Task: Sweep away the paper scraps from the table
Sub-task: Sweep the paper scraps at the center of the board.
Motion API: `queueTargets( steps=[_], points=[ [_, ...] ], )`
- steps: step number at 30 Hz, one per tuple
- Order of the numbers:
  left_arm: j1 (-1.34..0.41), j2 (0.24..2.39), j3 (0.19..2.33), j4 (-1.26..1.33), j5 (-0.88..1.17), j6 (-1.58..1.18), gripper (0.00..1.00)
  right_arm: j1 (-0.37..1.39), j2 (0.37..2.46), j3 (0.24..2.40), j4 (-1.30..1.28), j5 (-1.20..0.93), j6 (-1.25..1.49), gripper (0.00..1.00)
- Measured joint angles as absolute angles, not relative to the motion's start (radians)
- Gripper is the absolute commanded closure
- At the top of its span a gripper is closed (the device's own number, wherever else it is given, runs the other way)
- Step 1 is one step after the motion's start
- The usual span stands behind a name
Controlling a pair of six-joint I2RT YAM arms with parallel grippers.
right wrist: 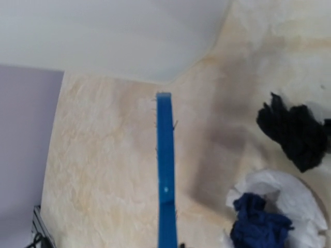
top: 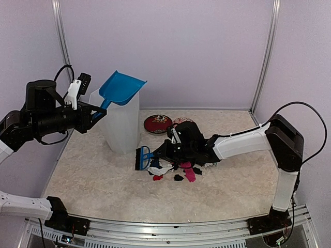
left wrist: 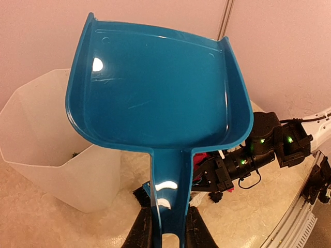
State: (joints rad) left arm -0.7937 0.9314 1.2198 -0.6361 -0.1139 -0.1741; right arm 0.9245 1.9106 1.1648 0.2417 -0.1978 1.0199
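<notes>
The paper scraps (top: 178, 169) lie in a small pile of pink, red, black, navy and white wads on the beige table (top: 103, 191). My right gripper (top: 163, 154) is shut on a blue brush (top: 142, 157), whose bristles are just above the table at the pile's left edge. In the right wrist view the brush (right wrist: 165, 170) runs up the middle, with black (right wrist: 292, 129), navy (right wrist: 256, 222) and white (right wrist: 279, 191) wads to its right. My left gripper (top: 95, 113) is shut on the handle of the blue dustpan (top: 121, 88), held raised over a white bin. The pan (left wrist: 155, 98) looks empty.
The tall translucent white bin (top: 121, 126) stands left of the pile and also shows in the left wrist view (left wrist: 46, 139). A small patterned plate and a bowl sit behind the pile. Metal frame posts stand at the back corners.
</notes>
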Motion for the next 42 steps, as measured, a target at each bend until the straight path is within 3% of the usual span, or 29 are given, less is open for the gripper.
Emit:
queueTargets(
  steps=[16,32,42],
  points=[
    [-0.794,0.876,1.199,-0.637,-0.079,-0.171,1.0,0.815,1.946,1.079,0.279,-0.196,1.155,1.0],
    [-0.799,0.907,1.191,-0.636,-0.022,-0.17,1.0,0.667,1.482,0.665,0.197,-0.128,1.169,1.0],
    [-0.814,0.978,1.188,-0.599,0.002,-0.171,1.0,0.645,1.177,0.641,-0.015,-0.065,1.096,1.0]
  ],
)
